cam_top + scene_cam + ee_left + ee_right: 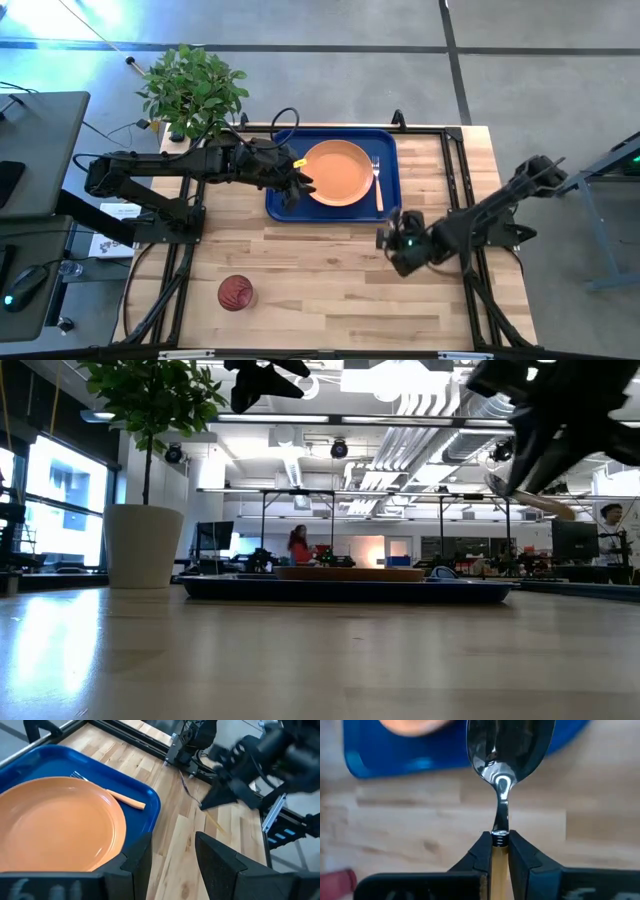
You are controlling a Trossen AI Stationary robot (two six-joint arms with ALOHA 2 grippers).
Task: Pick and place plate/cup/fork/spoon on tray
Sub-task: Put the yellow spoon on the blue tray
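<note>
- High view: I see a pale wood table (330, 280); the tray (285, 205) holds the plate (338, 172) and fork (377, 182). The cup (236, 293) stands well apart, near the front edge. A potted plant (192, 90) sits at the back corner.
- Low view: I see an open workshop with ceiling lights and a person in red (299, 546) far behind.
- Left wrist view: left gripper (172, 852) hangs over the tray's edge, fingers parted, empty.
- Right wrist view: right gripper (500, 851) pinches the spoon (502, 750) by its handle, above the table near the tray.

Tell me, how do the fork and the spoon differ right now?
The fork lies flat on the tray beside the plate; the spoon is pinched by its handle in the right gripper, off the tray. The fork ends in tines, the spoon in a rounded shiny bowl. Both have tan handles.
</note>
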